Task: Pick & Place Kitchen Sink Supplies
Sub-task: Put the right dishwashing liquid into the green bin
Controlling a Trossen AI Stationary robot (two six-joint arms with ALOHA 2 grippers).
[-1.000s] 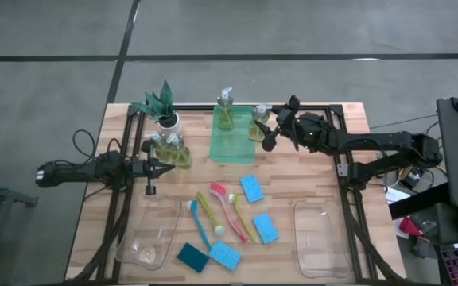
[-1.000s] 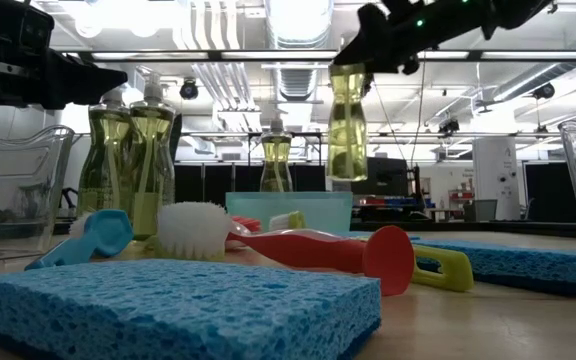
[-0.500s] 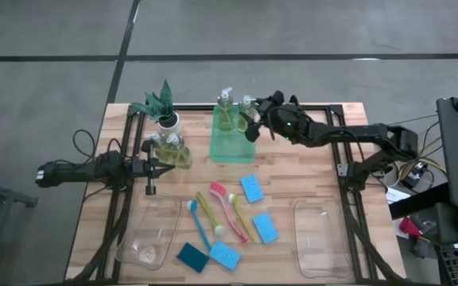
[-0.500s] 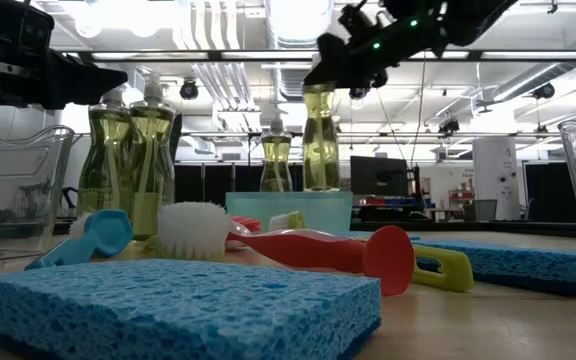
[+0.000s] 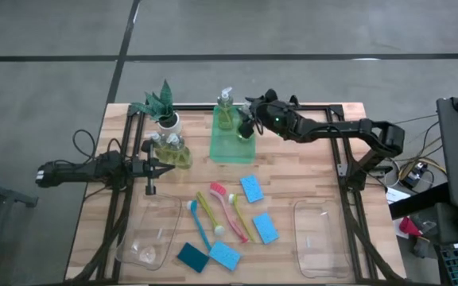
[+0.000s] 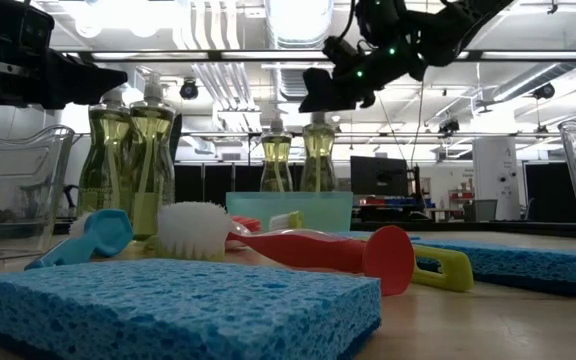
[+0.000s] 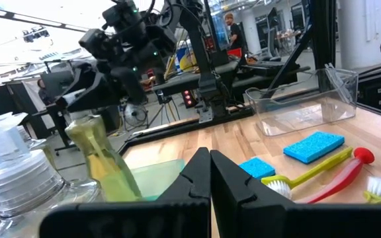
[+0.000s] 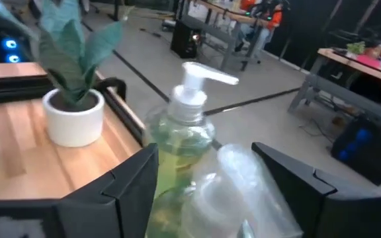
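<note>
High view: we are seeing the right gripper (image 5: 247, 127) straddling a clear, yellow-green soap bottle (image 5: 247, 130) on the translucent green tray (image 5: 233, 151), jaws parted (contact unclear); the left gripper (image 5: 150, 168) is sitting closed, empty.

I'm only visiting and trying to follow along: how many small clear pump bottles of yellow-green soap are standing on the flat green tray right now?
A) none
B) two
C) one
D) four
B: the high view shows two pump bottles on the green tray, one at its far edge and one under the right gripper; two other bottles stand on the wood beside the tray.
</note>
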